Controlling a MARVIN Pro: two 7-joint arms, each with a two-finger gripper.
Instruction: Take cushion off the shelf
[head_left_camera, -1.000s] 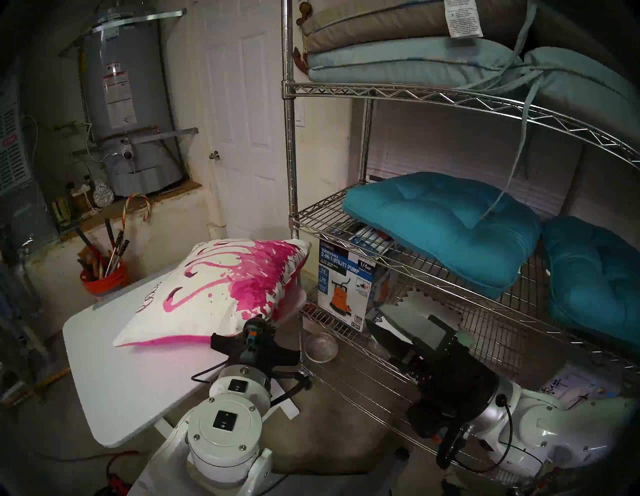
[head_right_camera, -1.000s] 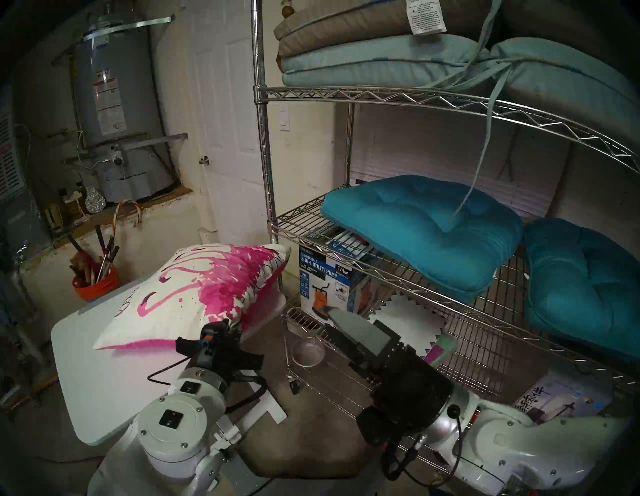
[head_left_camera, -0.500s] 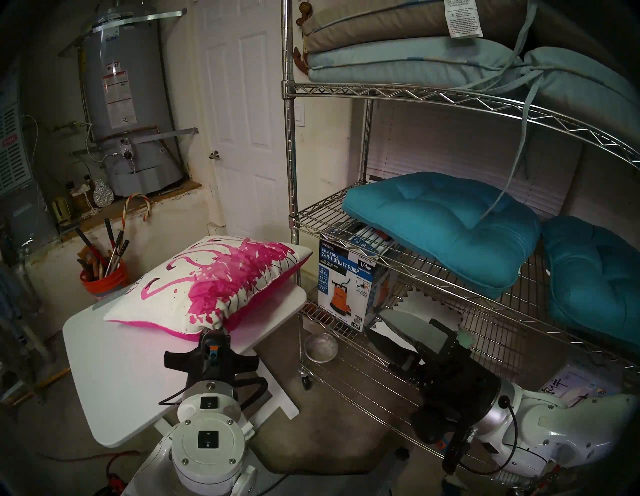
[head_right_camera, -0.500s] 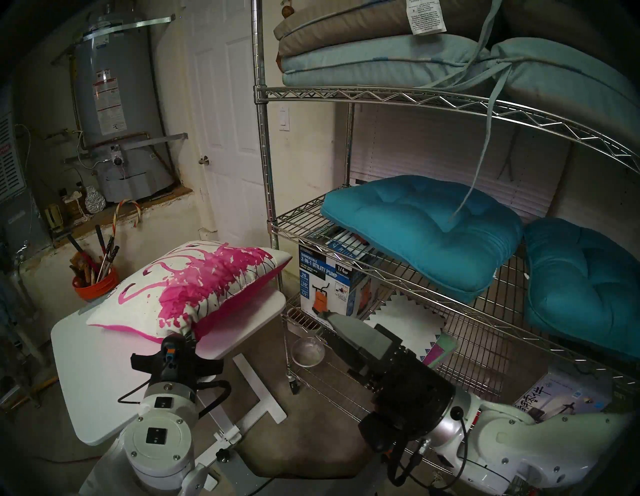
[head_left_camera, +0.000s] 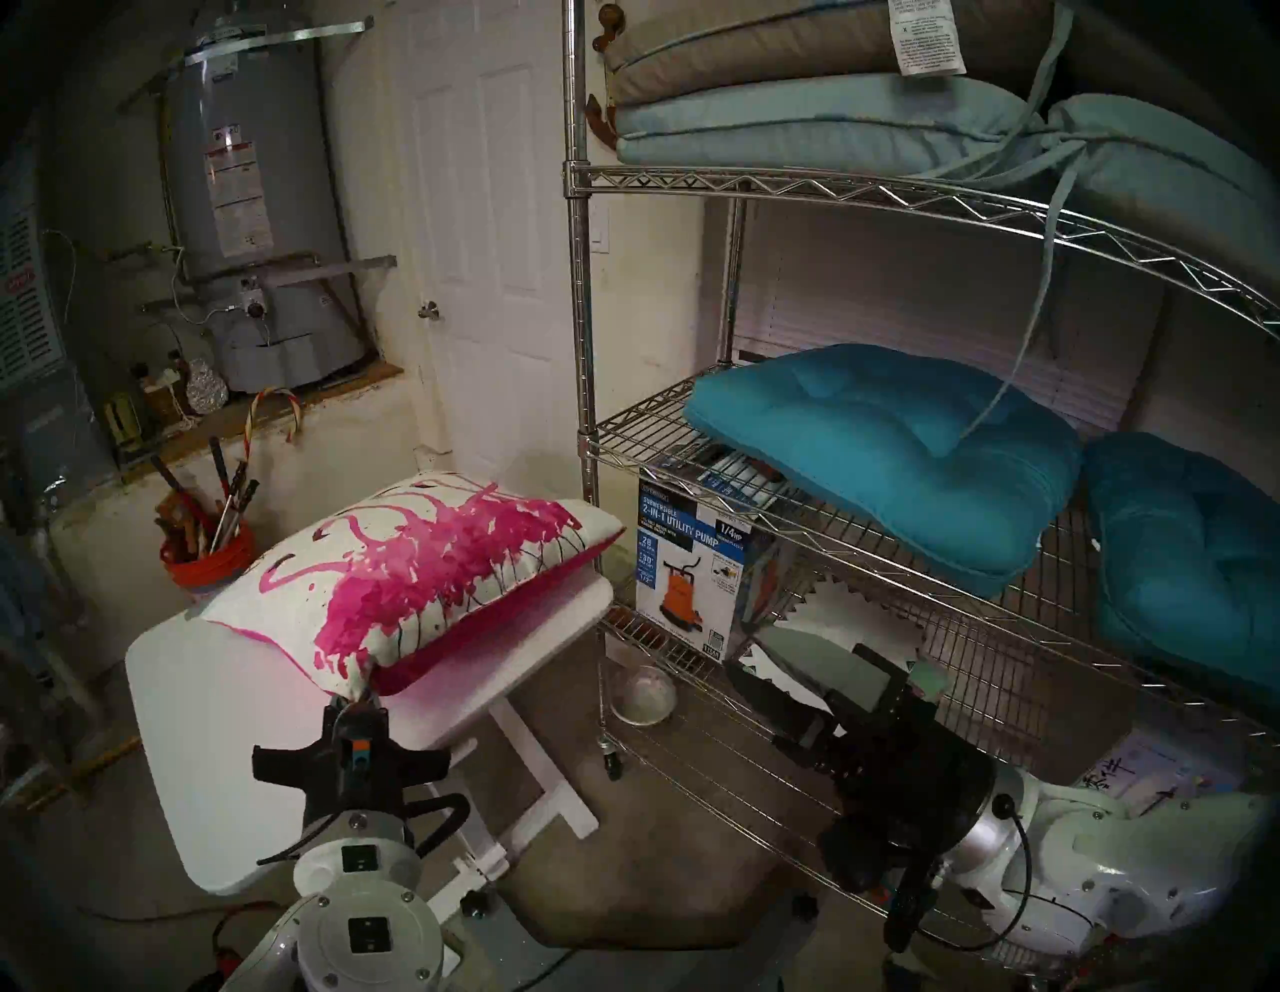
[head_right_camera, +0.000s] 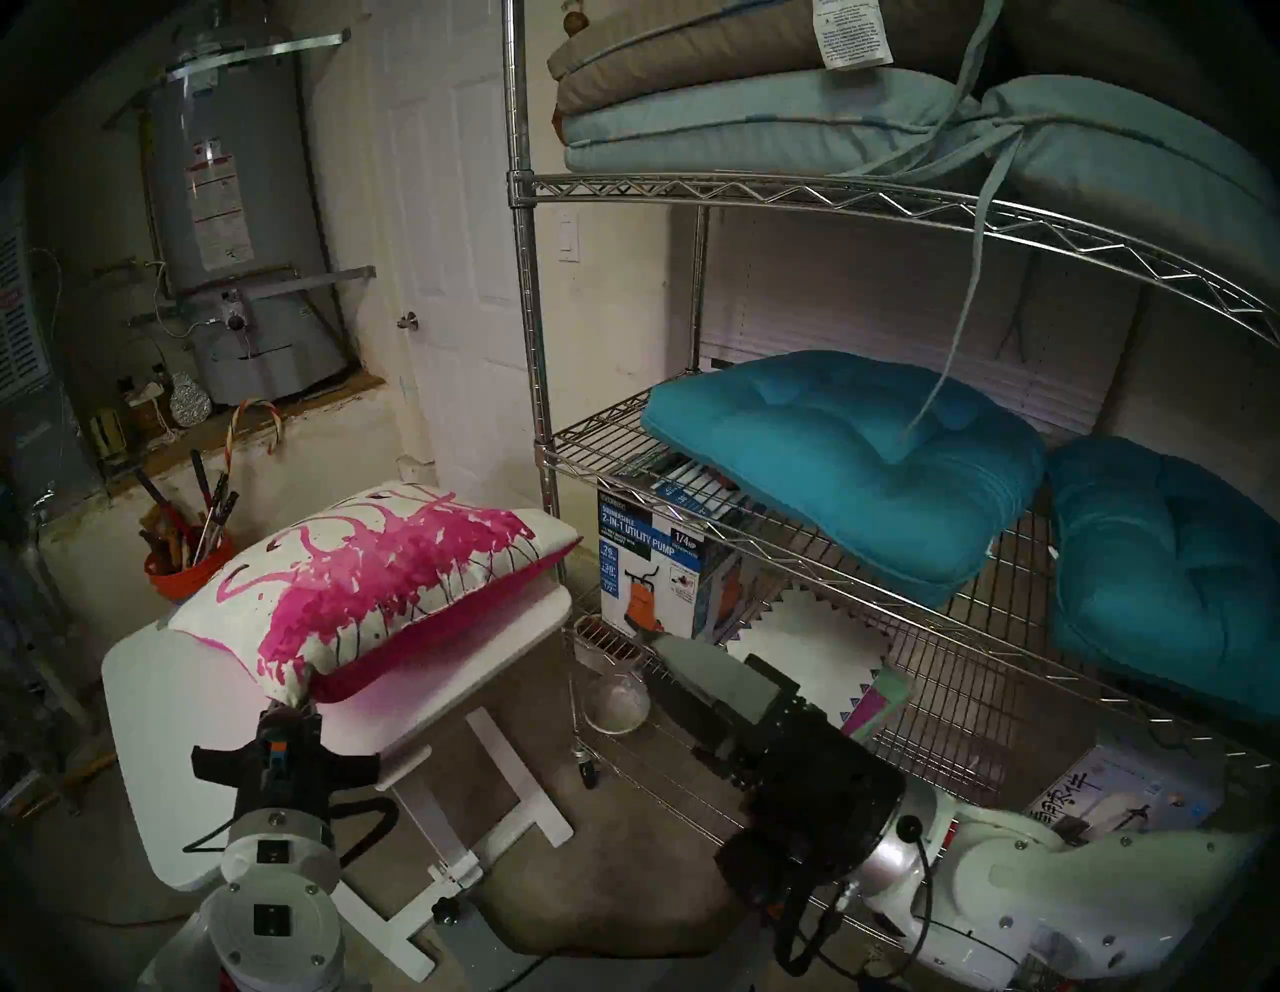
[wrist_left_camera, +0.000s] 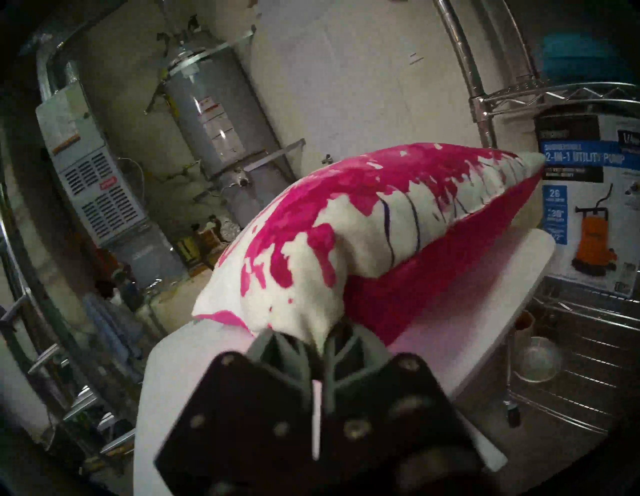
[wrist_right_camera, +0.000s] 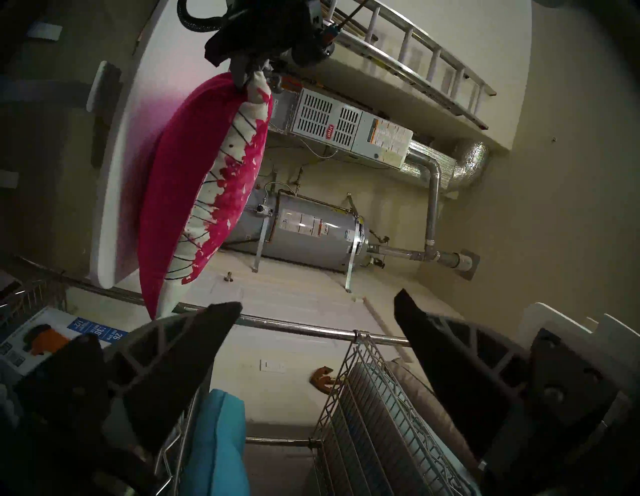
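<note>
The cushion (head_left_camera: 429, 575), white with magenta splashes and a magenta back, lies on the small white table (head_left_camera: 208, 762), left of the shelf (head_left_camera: 580, 312). Its right corner pokes past the table edge near the shelf's front post. My left gripper (head_left_camera: 360, 693) is shut on the cushion's near corner, as the left wrist view (wrist_left_camera: 317, 341) shows on the cushion (wrist_left_camera: 363, 225). My right gripper (head_left_camera: 748, 665) is open and empty, low in front of the shelf's lower tier; in the right wrist view (wrist_right_camera: 318, 301) its fingers stand wide apart, with the cushion (wrist_right_camera: 180, 194) beyond.
Two teal seat cushions (head_left_camera: 886, 464) (head_left_camera: 1191, 554) lie on the middle tier, and pale blue and tan pads (head_left_camera: 796, 118) on the top one. A pump box (head_left_camera: 692, 575) and a glass bowl (head_left_camera: 641, 696) sit low by the post. An orange bucket (head_left_camera: 208, 554) stands behind the table.
My left gripper has drawn back toward me and to the left with the cushion's corner. The cushion has swung and slid on the table. The right gripper has barely moved.
</note>
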